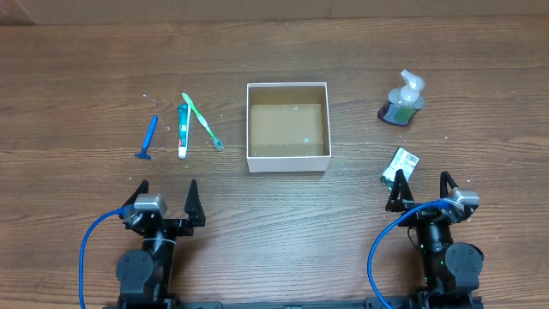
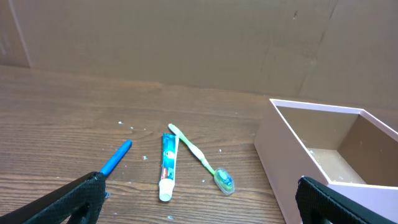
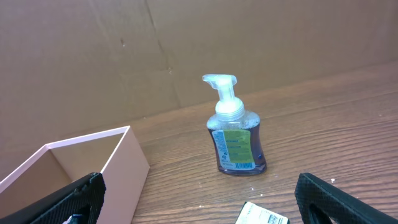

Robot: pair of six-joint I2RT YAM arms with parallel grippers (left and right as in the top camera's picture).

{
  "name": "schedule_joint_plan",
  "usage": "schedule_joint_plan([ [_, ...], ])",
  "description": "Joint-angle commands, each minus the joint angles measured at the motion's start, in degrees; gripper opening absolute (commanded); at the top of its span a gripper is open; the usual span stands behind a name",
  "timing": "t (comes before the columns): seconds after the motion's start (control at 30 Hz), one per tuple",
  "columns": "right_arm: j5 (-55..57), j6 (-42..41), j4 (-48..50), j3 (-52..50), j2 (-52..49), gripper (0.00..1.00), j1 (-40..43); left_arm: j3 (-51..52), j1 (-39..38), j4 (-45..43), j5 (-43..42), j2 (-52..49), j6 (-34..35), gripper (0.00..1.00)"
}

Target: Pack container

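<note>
Packing has not begun, I judge. Toward the left edge lie a razor (image 1: pixel 148 140), toothpaste (image 1: pixel 183 131) and toothbrush (image 1: pixel 202 122). At the near edge the left tool (image 1: pixel 166 184) stands apart, empty. The box (image 1: pixel 287 163) sits mid-bench, bare inside. The right tool (image 1: pixel 421 178), also apart, is just beside a packet (image 1: pixel 401 166). Next, one tool must reach an item and close on it.

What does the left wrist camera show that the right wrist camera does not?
Only the left wrist view shows the blue plastic razor, the white toothpaste tube and the green toothbrush. Only the right wrist view shows the clear pump soap bottle with purple liquid, standing upright, and the corner of a small printed packet. Both show the square white-walled box and the brown wooden table.
</note>
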State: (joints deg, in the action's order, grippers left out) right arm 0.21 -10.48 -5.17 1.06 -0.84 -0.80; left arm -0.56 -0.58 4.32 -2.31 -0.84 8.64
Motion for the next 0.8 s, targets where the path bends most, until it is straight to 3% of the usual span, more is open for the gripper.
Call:
schedule_joint_plan([
  [0.0, -0.1, 0.3, 0.3, -0.6, 0.7, 1.00, -0.1, 0.3, 0.6, 0.0, 0.4, 0.6, 0.2, 1.00],
  [0.63, -0.3, 0.2, 0.3, -0.6, 0.7, 1.00, -0.1, 0.3, 0.6, 0.0, 0.4, 0.6, 0.2, 1.00],
  [0.77, -3.4, -3.3, -2.1, 1.5, 0.4, 1.00, -0.1, 0.3, 0.6, 0.0, 0.4, 0.6, 0.2, 1.00],
])
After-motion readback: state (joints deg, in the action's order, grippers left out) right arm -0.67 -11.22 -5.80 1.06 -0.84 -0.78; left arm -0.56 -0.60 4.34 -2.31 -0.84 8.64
